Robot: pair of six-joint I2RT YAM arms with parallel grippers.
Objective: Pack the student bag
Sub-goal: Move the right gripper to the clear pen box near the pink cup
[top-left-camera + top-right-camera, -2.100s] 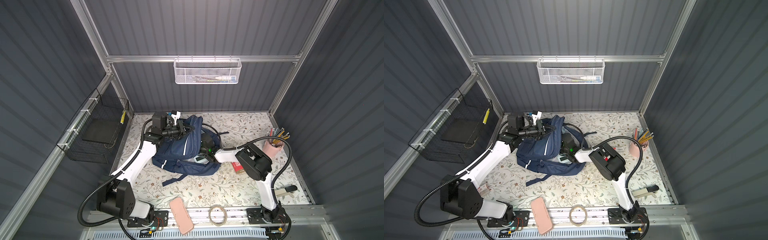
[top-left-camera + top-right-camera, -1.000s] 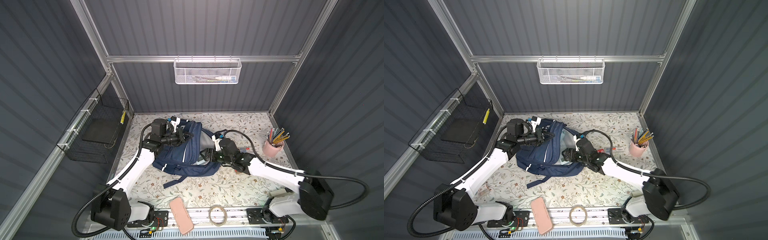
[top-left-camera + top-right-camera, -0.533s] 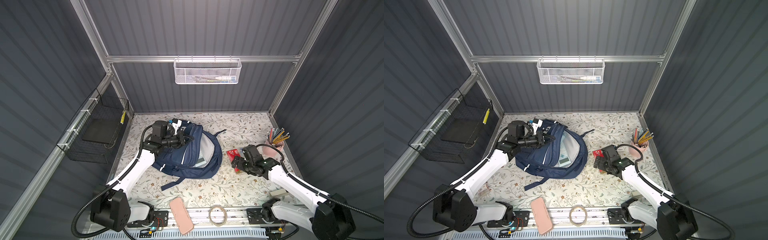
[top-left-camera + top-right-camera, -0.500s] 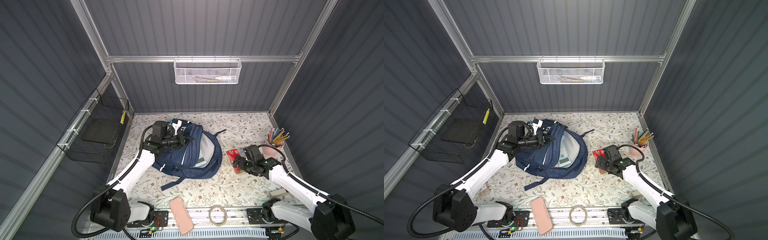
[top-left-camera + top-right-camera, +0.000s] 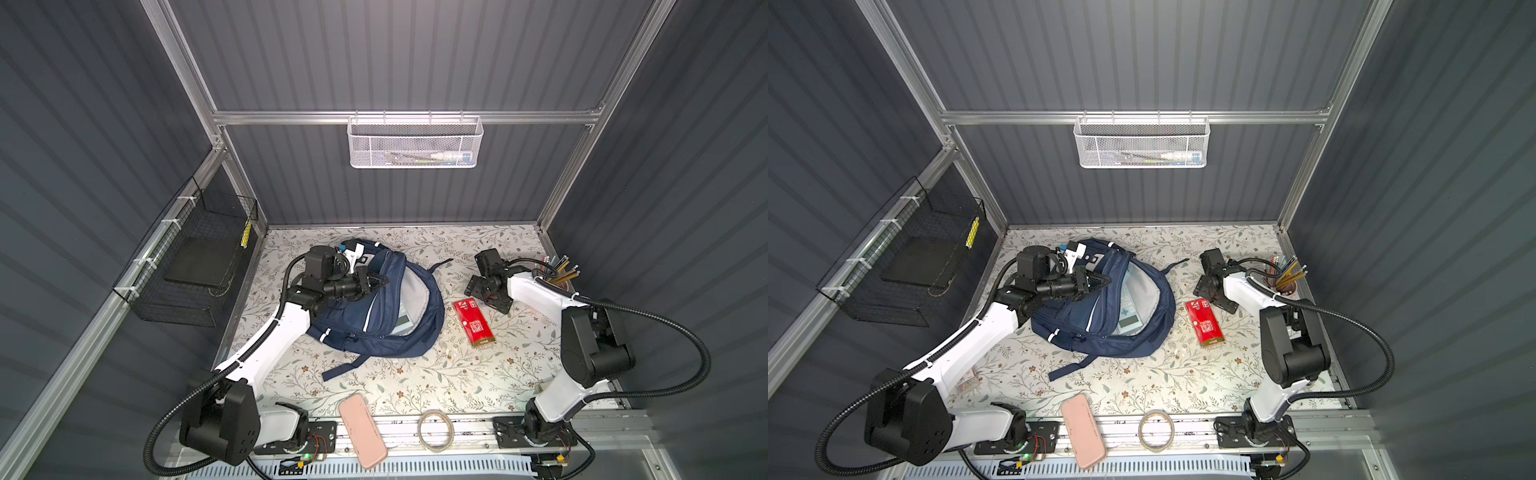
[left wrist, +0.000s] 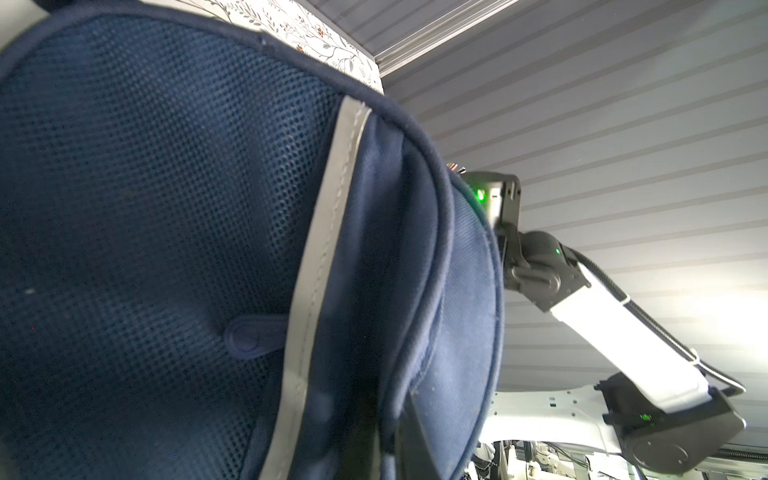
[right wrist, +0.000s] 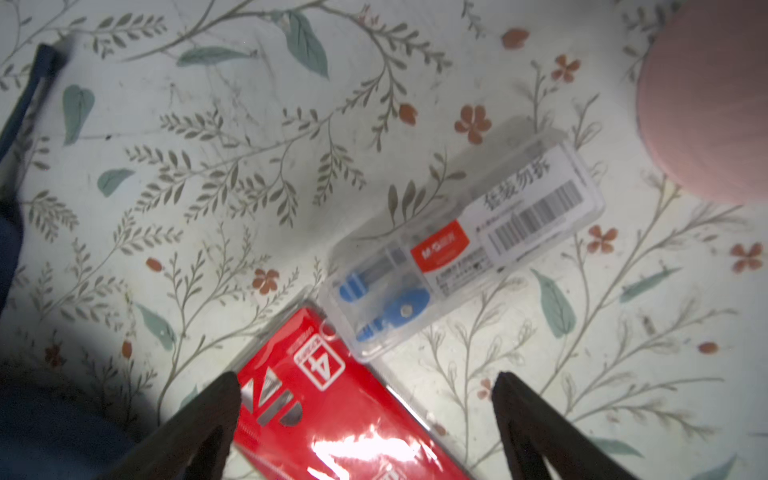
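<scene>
The student bag (image 5: 376, 332) (image 5: 1100, 332), a navy backpack, lies open left of centre, showing pale grey lining and a calculator (image 5: 1128, 312) inside. My left gripper (image 5: 380, 280) (image 5: 1104, 281) is shut on the bag's upper flap and holds it up; in the left wrist view the navy fabric (image 6: 166, 208) fills most of the frame and hides most of the left gripper (image 6: 386, 436). My right gripper (image 5: 484, 300) (image 5: 1214, 300) (image 7: 365, 386) hangs open and empty over the far end of a red packet (image 5: 473, 322) (image 5: 1204, 322) (image 7: 332, 415).
A clear case with blue parts (image 7: 457, 257) touches the red packet's far end. A pink pencil cup (image 5: 561, 278) (image 7: 706, 104) stands at the right edge. A pink oblong case (image 5: 362, 430) and a tape ring (image 5: 435, 430) lie at the front rail. Wire baskets (image 5: 195, 266) (image 5: 415, 143) hang on the walls.
My right gripper has come out of the bag's mouth and swung right, over the red packet, with its jaws open. The left gripper has kept its hold on the flap.
</scene>
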